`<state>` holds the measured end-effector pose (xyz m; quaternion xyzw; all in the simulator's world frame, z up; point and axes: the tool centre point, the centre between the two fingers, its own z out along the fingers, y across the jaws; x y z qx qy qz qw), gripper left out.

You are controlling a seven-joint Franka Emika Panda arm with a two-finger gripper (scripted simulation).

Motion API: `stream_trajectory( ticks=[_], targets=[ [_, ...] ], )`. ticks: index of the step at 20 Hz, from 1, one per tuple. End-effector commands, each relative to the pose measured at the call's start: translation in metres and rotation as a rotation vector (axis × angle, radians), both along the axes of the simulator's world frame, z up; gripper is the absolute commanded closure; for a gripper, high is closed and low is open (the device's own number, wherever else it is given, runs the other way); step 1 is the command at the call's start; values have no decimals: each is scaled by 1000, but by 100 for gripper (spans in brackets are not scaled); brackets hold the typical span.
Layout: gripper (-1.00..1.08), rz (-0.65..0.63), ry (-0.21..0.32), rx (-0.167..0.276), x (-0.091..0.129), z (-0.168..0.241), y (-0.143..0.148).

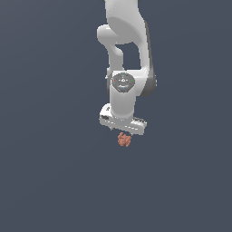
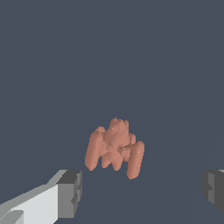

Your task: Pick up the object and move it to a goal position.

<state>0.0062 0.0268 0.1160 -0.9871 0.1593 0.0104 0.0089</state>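
plain dark slate-blue ground (image 1: 45, 181), flat, unmarked

We see our gripper (image 2: 140, 190) spread wide above the object (image 2: 114, 148), fingers (image 2: 70, 192) apart from it on either flank. Around the object, plain grey floor (image 1: 50, 181) lies unobstructed on every side.

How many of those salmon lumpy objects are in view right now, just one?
1. The salmon lumpy object lies on the dark ground just beneath the gripper; in the wrist view it sits between the spread fingers, untouched. No others show, though the arm could hide something behind it.
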Motion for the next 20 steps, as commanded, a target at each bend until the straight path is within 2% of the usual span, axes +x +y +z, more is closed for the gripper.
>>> stream_trajectory(
  ticks=[1, 11, 20],
  targets=[
    [-92, -57, -3, -6, 2, -6, 4],
    [-92, -201, -13, -20, 7, -22, 13],
    [-92, -227, -15, -22, 8, -25, 15]
  ],
)
